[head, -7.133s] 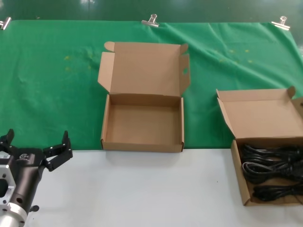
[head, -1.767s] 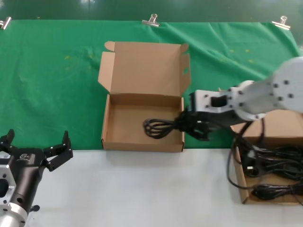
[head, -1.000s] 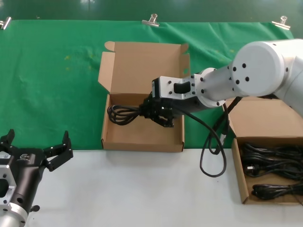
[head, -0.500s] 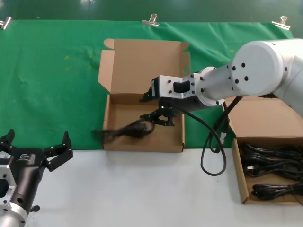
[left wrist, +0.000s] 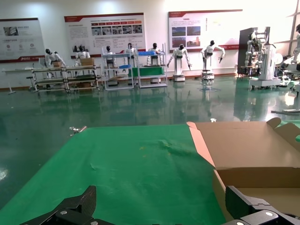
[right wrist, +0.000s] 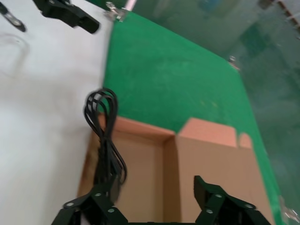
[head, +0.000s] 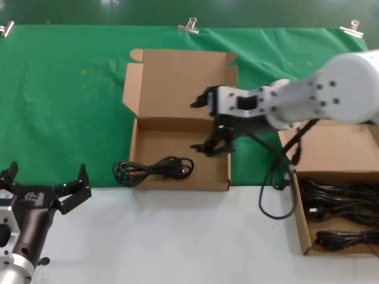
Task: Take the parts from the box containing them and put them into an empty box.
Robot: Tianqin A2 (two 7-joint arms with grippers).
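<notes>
The empty box [head: 177, 182] stands open in the middle, lid back, with an oval hole in one side flap. One black cable bundle [head: 159, 168] lies in its front left part, its looped end hanging out over the left wall. My right gripper [head: 201, 125] hovers open above the tray's right half, holding nothing. In the right wrist view the same bundle [right wrist: 106, 140] lies across the box wall [right wrist: 89, 159], beyond the open right gripper [right wrist: 157, 206]. The box containing the parts [head: 301, 220] sits at the right with more cables [head: 343, 204].
My left gripper [head: 46, 184] is parked open at the near left over the white table [head: 177, 236]; in its wrist view, the left gripper [left wrist: 164, 213] faces the green cloth [left wrist: 140, 178]. A slack arm cable [head: 273, 195] hangs between the two boxes. Metal clips [head: 188, 25] pin the cloth's far edge.
My right gripper, shut on the cable bundle a few seconds ago, has opened and drawn back to the right. The bundle dropped and now lies across the tray's left wall.
</notes>
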